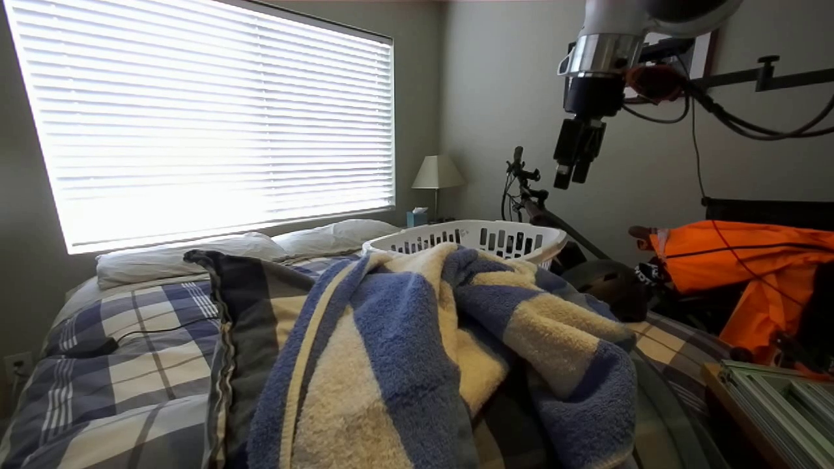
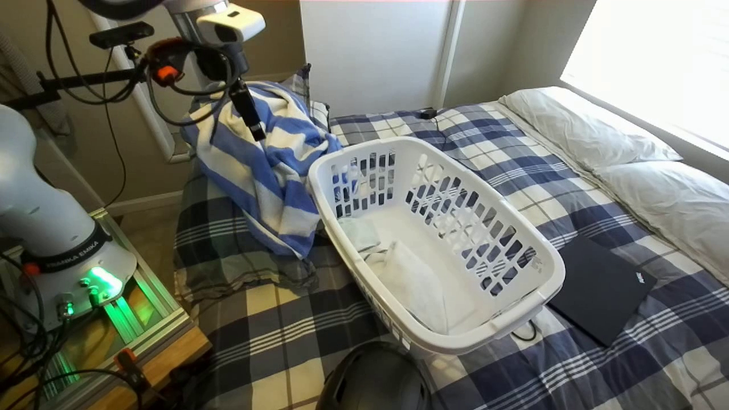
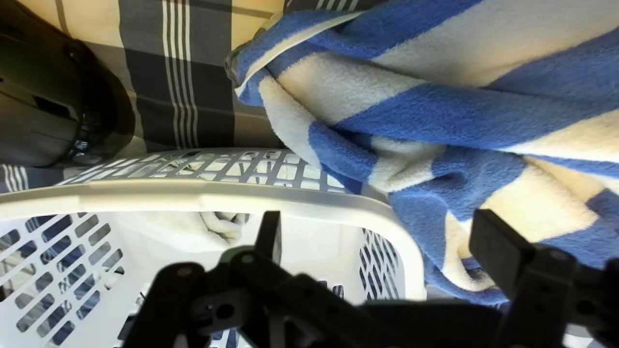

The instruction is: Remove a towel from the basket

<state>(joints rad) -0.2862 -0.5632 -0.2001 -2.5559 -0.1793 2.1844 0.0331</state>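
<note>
- A bedroom with grey walls; a window with white horizontal blinds stands above a bed in blue plaid bedding, with white pillows lying along the window side.
- The white plastic laundry basket sits upright on the bedding, rim rolled and sides slotted.
- The off-white towel lies inside the basket, low along one long wall; in the wrist view a bunched fold of it shows just past the rim.
- Pale greenish fabric lies next to it in the basket; I cannot tell whether it is a separate piece.
- The Robotiq gripper hangs in the air, its black fingers spread wide apart; in the wrist view one shows against the basket's interior, the other against the striped towel.
- That blue-and-cream striped towel is heaped outside, just beside the basket's end.
- A black laptop lies flat beside the basket; a black helmet rests near its corner.
- In an exterior view, a table lamp and a tissue box stand beyond the bed.
</note>
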